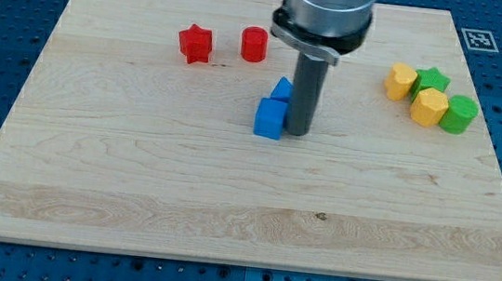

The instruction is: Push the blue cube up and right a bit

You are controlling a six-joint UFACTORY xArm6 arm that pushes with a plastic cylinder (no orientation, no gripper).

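The blue cube (269, 118) sits near the middle of the wooden board (136, 166). A second blue block (282, 89) touches it just above, partly hidden by the rod. My tip (296, 131) rests on the board right against the cube's right side, level with its lower edge. The rod rises straight up from there to the arm's grey body at the view's top.
A red star block (195, 43) and a red cylinder (254, 43) lie at the upper left of the cube. At the view's right is a cluster: two yellow blocks (401, 81) (428, 106), a green star (433, 80) and a green block (460, 115).
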